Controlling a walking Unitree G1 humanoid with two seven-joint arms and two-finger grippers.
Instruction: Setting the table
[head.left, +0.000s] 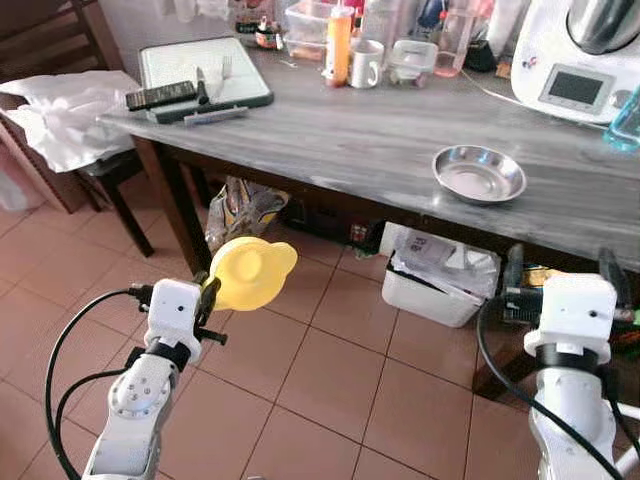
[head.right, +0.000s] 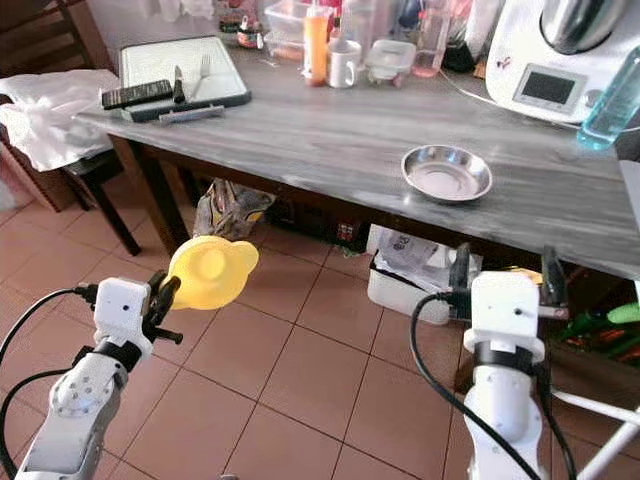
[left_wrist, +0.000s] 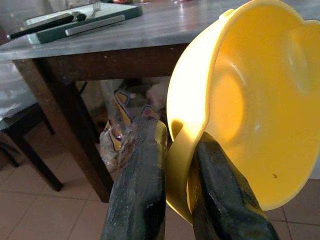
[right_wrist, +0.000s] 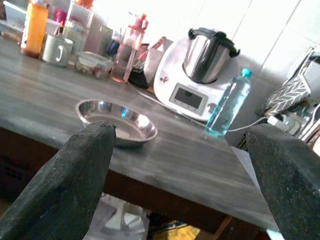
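Observation:
My left gripper (head.left: 208, 296) is shut on the rim of a yellow plastic bowl (head.left: 252, 270), held in the air below and in front of the grey wooden table (head.left: 360, 135). In the left wrist view both black fingers (left_wrist: 142, 185) pinch the bowl's (left_wrist: 255, 110) edge. My right gripper (head.left: 562, 270) is open with nothing in it, raised in front of the table's near edge at the right. A steel bowl (head.left: 479, 173) sits on the table just beyond it, also seen as the steel bowl (right_wrist: 116, 121) between the right fingers.
A tray (head.left: 200, 70) with a remote, knife and fork lies on the table's far left. Bottles, a mug (head.left: 365, 63) and containers crowd the back edge; a white kitchen machine (head.left: 580, 60) stands at the right. Under the table are a white box (head.left: 440, 285) and a bag (head.left: 240, 210). A chair (head.left: 60, 110) with white cloth stands at left.

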